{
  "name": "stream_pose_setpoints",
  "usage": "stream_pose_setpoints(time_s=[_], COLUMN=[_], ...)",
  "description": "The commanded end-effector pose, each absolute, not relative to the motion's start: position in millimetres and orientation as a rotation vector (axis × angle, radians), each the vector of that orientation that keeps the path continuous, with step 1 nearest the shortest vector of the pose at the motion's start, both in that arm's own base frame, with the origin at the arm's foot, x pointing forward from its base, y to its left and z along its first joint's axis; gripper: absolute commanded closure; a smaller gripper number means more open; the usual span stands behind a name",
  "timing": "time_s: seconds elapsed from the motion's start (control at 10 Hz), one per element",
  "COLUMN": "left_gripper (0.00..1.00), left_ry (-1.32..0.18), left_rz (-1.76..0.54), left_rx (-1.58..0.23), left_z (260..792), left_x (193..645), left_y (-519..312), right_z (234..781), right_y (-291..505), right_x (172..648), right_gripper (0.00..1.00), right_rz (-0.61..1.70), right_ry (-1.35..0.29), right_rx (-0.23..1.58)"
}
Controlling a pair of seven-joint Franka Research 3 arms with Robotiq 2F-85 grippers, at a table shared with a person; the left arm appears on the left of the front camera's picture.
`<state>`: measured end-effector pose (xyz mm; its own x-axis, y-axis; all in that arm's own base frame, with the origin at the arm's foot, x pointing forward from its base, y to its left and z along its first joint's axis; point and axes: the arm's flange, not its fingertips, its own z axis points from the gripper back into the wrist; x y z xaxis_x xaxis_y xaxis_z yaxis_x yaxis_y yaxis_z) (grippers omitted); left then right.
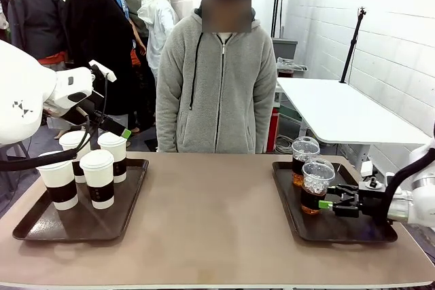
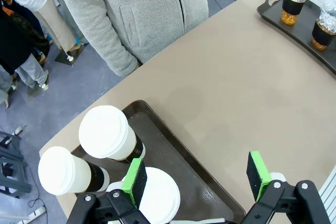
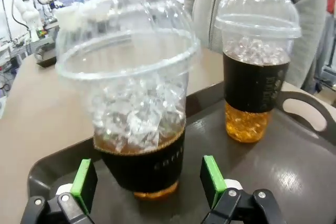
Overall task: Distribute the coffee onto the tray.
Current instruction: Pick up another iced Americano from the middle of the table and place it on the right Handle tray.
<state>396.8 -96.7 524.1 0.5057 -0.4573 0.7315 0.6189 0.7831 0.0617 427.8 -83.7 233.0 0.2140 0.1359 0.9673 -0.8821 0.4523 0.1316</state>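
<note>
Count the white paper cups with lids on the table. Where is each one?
4, all on the left tray: front-left cup, front-right cup, back-left cup, back-right cup. None seems hidden.

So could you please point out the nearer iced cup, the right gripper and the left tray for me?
nearer iced cup (image 3: 139,103), right wrist view, on its icy middle.
right gripper (image 3: 149,182), right wrist view, midway between its green pads.
left tray (image 1: 41,225), front view, on its bare near floor.

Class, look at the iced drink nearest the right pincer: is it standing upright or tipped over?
Upright: the near iced cup stands on its base on the right tray, dome lid on top.
</note>
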Motion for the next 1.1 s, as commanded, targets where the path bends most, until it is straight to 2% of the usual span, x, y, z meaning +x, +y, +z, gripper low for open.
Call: stream_pose_setpoints(time_s=[0.0,1.0], left_gripper=[0.0,0.0], left_ry=[-0.804,-0.804], left_rz=[-0.653,-0.653], left_rx=[-0.219,-0.219], left_z=[525.1,525.1], left_x=[398.5,398.5], left_y=[-95.8,-95.8], right_z=[247.3,246.5], right_y=[-95.3,-102.6], right_x=[406.4,405.0], right_gripper=[0.0,0.0], right_rz=[0.805,0.813], right_ry=[-1.13,-1.146], right_rx=[0.801,0.789])
